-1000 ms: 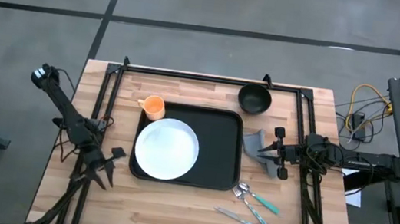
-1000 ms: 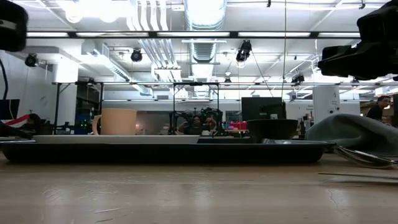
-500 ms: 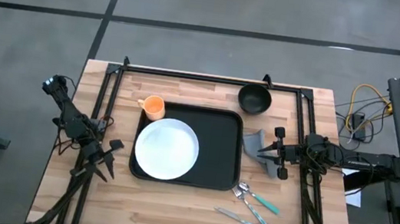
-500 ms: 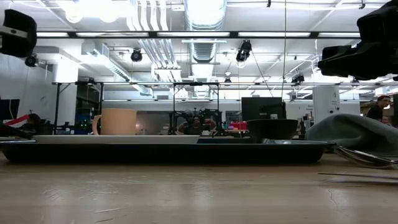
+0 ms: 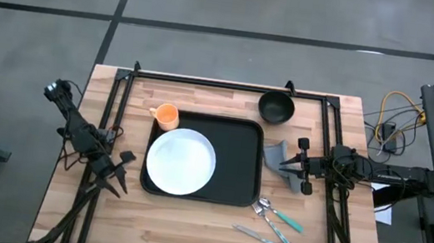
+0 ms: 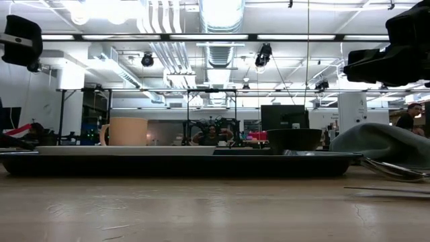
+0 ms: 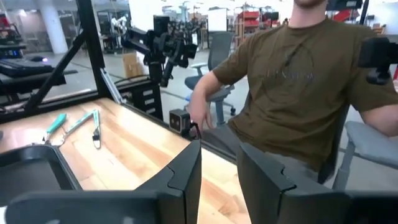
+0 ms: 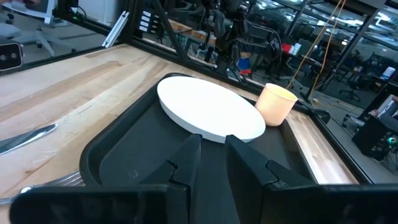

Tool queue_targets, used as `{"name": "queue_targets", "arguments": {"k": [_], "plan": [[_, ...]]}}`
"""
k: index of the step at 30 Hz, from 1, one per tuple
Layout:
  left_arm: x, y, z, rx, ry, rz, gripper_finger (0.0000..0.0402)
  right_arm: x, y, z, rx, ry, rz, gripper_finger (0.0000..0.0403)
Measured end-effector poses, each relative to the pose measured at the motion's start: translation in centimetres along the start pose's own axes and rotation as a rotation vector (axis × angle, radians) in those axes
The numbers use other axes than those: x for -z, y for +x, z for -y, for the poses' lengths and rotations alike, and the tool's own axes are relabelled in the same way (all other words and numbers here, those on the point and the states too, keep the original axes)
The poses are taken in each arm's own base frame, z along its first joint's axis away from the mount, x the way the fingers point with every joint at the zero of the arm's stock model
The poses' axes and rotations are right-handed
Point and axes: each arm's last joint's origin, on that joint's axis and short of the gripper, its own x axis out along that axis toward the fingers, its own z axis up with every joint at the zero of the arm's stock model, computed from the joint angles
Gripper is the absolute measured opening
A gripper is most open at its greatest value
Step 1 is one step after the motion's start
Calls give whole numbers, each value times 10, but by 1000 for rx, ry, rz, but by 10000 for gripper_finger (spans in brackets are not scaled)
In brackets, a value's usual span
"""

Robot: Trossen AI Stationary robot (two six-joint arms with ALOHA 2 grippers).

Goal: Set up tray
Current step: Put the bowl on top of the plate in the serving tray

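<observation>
High view first: we count one tray (image 5: pixel 245 163), one white plate (image 5: pixel 181 162), one orange cup (image 5: pixel 167 116), one black bowl (image 5: pixel 276 107), one grey cloth (image 5: pixel 278 157) and what look like three pieces of cutlery (image 5: pixel 275 226), though we cannot tell exactly how many. The tray lies flat near the middle of the wooden table (image 5: pixel 185 235); it is wider than it is deep, its edges run parallel to the table's edges, and its long axis runs left to right. The plate rests inside the tray on the half toward the left arm, and the bare black floor shows on the half toward the right arm. The cup stands on the wood just off the tray's far left corner, the bowl stands just beyond its far right corner, and the cloth lies just beside its right rim. The cutlery lies on the wood off the tray's near right corner. The left gripper (image 5: pixel 120 171) hangs just off the tray's left rim with its fingers (image 7: pixel 186 174) parted and nothing between them. The right gripper (image 5: pixel 299 164) is over the cloth, its fingers (image 8: pixel 186 162) a narrow gap apart and holding nothing, pointing across the tray toward the plate. A person (image 7: pixel 292 81) in a brown shirt sits beyond the table in the left wrist view; the print on the shirt is too faint to read, and we see no other writing.
</observation>
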Motion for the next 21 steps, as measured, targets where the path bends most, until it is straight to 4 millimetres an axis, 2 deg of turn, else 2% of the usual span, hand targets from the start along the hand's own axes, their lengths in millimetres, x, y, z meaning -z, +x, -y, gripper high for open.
{"name": "queue_targets", "arguments": {"k": [21], "plan": [[1, 2, 0, -7, 3, -13, 84, 0, 0, 0, 0, 0, -1, 63]]}}
